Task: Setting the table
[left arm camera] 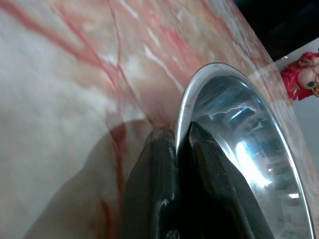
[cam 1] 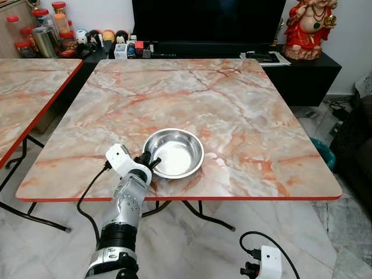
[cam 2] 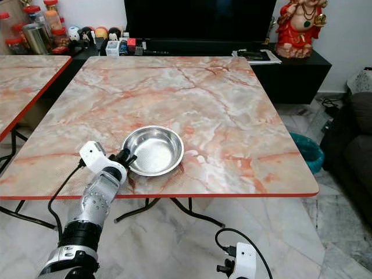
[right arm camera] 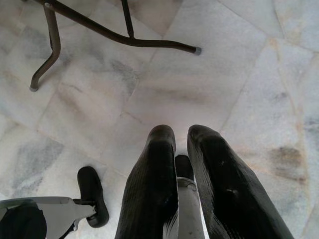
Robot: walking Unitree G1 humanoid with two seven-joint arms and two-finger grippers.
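Observation:
A shiny steel bowl [cam 1: 174,152] sits on the pink marble table [cam 1: 232,104], close to its front edge and left of centre. My left gripper [cam 1: 152,163] is at the bowl's near-left side, shut on the rim. In the left wrist view one finger is outside the bowl [left arm camera: 239,144] and the other inside it. My right gripper [right arm camera: 182,134] hangs low at my right side, over the floor. Its fingers are slightly apart and hold nothing.
A second marble table [cam 1: 23,99] stands to the left across a narrow gap. Behind are a dark TV cabinet with jars [cam 1: 52,29] and a red statue [cam 1: 311,29]. A teal bin [cam 1: 322,152] and a dark sofa [cam 1: 354,145] stand right. Folding table legs [right arm camera: 124,35] cross the tiled floor.

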